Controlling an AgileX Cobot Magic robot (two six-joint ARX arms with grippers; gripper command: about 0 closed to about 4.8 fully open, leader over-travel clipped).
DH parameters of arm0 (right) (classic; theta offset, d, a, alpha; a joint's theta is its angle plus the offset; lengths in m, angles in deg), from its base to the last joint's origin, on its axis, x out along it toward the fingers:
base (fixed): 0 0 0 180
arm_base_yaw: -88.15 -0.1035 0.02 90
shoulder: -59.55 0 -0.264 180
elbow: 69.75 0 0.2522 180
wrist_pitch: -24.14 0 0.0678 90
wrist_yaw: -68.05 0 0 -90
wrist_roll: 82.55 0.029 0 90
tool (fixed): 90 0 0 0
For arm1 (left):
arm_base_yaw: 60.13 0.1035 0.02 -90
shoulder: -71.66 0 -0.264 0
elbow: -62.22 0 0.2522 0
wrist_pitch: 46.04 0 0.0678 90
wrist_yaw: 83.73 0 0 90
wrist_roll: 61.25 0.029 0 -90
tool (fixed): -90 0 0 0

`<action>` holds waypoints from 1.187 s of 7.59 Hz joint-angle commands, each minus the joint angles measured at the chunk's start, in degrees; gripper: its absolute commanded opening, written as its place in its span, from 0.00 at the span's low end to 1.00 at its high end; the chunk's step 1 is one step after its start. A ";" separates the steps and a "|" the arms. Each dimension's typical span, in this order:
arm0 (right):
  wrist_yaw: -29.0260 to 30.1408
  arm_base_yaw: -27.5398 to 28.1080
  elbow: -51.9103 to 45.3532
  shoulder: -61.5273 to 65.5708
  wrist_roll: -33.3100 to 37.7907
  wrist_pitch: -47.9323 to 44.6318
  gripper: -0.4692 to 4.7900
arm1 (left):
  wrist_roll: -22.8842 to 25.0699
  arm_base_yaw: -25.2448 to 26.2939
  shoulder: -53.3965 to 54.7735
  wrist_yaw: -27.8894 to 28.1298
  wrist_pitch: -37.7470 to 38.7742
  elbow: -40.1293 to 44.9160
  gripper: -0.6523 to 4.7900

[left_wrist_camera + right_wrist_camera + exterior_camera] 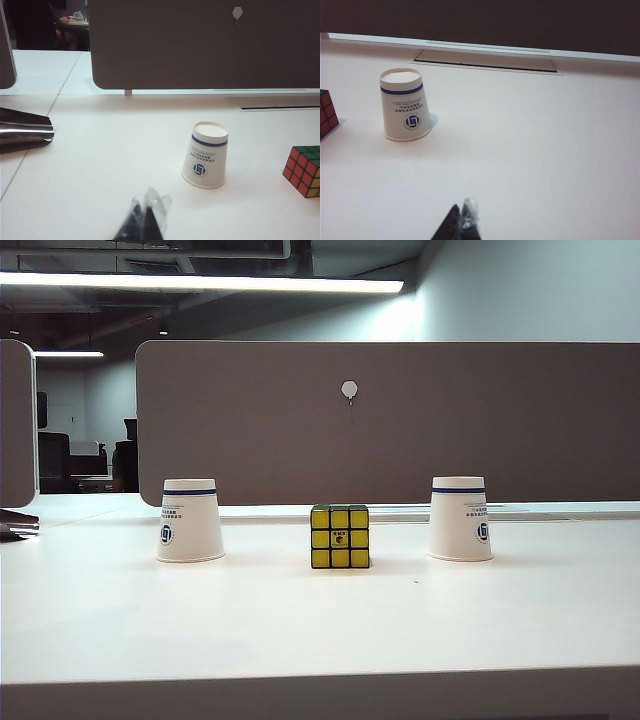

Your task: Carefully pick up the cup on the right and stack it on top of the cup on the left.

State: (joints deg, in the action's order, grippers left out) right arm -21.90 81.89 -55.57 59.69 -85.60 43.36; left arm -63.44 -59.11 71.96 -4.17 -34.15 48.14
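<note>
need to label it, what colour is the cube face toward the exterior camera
Yellow, with dark lines between the squares on the cube; the exterior view shows it best.

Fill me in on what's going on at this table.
Nothing is being handled yet. Two paper cups stand upside down on the white table, the left cup and the right cup, with a Rubik's cube between them. Both arms sit back from the cups: the left gripper and the right gripper show only their fingers, closed and holding nothing. The right cup has not been picked up, so stacking has not begun.
</note>
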 commanded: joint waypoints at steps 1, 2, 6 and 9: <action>0.07 0.02 -0.13 -0.09 0.02 -0.96 0.09 | -0.20 -0.04 0.00 -0.28 0.22 -0.09 0.11; 0.07 0.02 -0.11 -0.09 0.02 -0.96 0.09 | -0.20 -0.04 0.00 -0.28 0.24 -0.09 0.11; 0.11 -0.04 -0.11 -0.09 0.04 -1.09 0.09 | -0.20 -0.04 0.00 -1.81 -0.07 -0.09 0.11; 0.15 -0.04 -0.11 -0.09 0.04 -1.90 0.09 | -0.17 -0.04 0.00 -3.80 -0.79 -0.09 0.11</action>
State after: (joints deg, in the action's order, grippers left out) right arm -21.86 81.85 -55.57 59.69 -85.60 43.21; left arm -63.64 -59.11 71.96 -7.27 -33.80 48.14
